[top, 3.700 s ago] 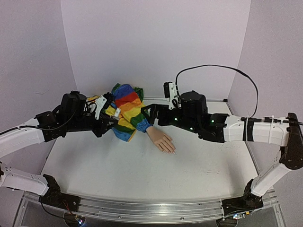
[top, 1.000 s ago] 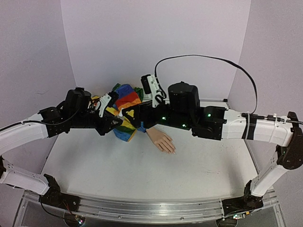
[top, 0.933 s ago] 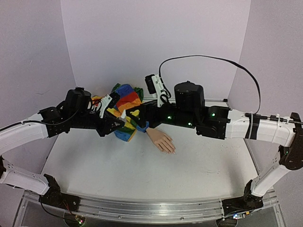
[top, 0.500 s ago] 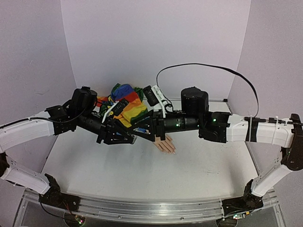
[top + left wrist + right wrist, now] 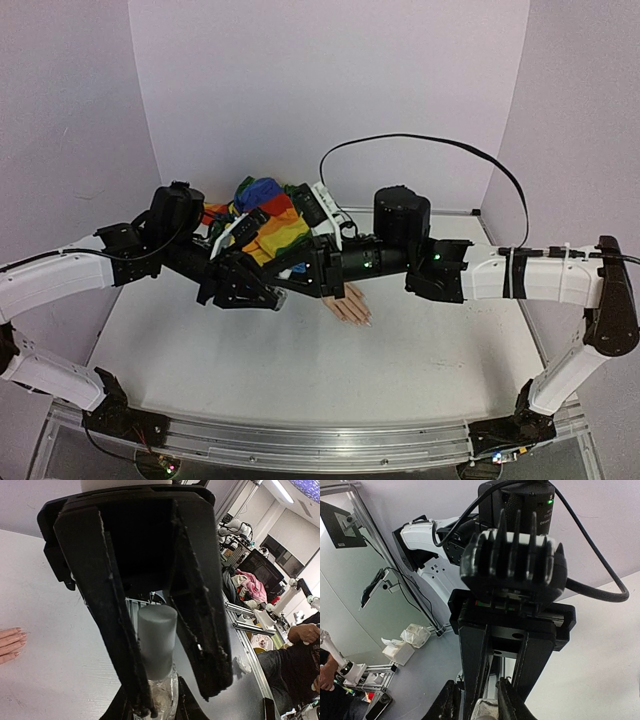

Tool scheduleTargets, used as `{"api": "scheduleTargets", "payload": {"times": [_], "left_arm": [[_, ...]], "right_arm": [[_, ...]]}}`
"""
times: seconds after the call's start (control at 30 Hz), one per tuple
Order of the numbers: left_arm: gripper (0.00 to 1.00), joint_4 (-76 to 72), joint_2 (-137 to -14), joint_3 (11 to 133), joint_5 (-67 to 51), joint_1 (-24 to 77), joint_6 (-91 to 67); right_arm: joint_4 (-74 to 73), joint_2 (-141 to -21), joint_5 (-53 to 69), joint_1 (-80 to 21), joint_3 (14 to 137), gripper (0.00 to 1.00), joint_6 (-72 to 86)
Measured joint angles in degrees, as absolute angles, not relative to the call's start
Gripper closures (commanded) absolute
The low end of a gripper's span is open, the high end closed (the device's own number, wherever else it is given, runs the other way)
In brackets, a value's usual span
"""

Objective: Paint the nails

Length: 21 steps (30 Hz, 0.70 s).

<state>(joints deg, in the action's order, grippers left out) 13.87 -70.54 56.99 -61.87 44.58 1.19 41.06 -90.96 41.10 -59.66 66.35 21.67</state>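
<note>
A small clear bottle (image 5: 159,687) hangs above the table, my left gripper (image 5: 156,707) shut on its glass body. Its white cap (image 5: 156,640) points at my right gripper (image 5: 480,705), whose long black fingers (image 5: 195,605) lie open along both sides of the cap. In the top view the two grippers meet head-on, the left (image 5: 272,293) and the right (image 5: 297,283), just left of the peach mannequin hand (image 5: 345,303). The hand lies palm down, and its pale nails (image 5: 21,636) show at the left wrist view's edge. Both arms hide the wrist.
The rainbow-striped sleeve (image 5: 270,225) is bunched up behind the grippers near the back wall. A black cable (image 5: 430,140) arcs over the right arm. The white table (image 5: 400,370) ends in a metal rail (image 5: 320,440) at the near edge.
Both arms came forward from the sleeve to just beside the hand. The right gripper's jaws went from wide apart to partly open round the bottle's cap. The left kept its hold.
</note>
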Motion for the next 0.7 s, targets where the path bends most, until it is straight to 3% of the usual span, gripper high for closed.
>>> {"api": "scheduleTargets", "payload": {"times": [0.23,0.5,0.7], "left_arm": [[1.0,13.5,-70.0,57.0,-62.9,44.7,1.4],[1.0,13.6,-68.3,56.8,-54.2,44.9,1.4],[1.0,13.4,-65.6,54.5,-29.3,46.1,2.5]], "right_arm": [[43.7,-91.4,41.7,-59.5,66.3,1.0,22.9],[44.8,-91.9,38.8,-58.9,66.3,1.0,23.8],[38.5,-94.4,16.0,-60.4,69.2,1.0,25.5]]}}
